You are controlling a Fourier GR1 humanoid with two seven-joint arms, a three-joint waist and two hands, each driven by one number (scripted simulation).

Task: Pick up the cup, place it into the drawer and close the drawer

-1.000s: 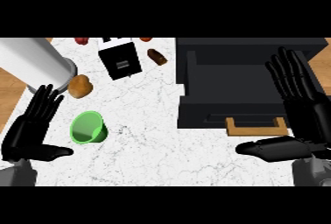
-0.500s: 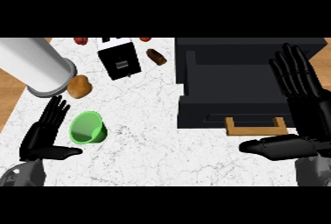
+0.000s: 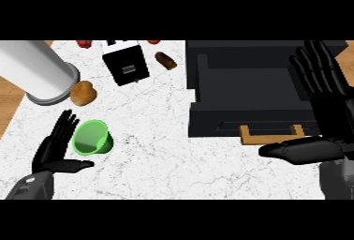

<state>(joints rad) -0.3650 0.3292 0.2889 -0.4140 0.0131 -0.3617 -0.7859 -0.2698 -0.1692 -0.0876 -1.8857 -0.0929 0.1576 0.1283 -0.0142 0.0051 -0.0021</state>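
A green cup [image 3: 92, 138] stands upright on the white marble counter [image 3: 152, 159], at the left. My left hand [image 3: 54, 150] is open just left of the cup, fingers straight and thumb out, not holding it. The black drawer [image 3: 249, 89] stands pulled open at the right, with a wooden handle [image 3: 271, 136] on its front. My right hand [image 3: 325, 108] is open at the right edge, fingers up over the drawer's right side, thumb pointing left below the handle.
A large white cylinder [image 3: 34, 70] stands at the back left, with a brown potato-like item [image 3: 83, 93] beside it. A black box [image 3: 126, 68] and a small brown item [image 3: 165, 60] lie at the back. Wooden floor shows at the far left.
My left hand has lowered and moved a little right, beside the cup. The right hand has barely shifted. The cup has not moved.
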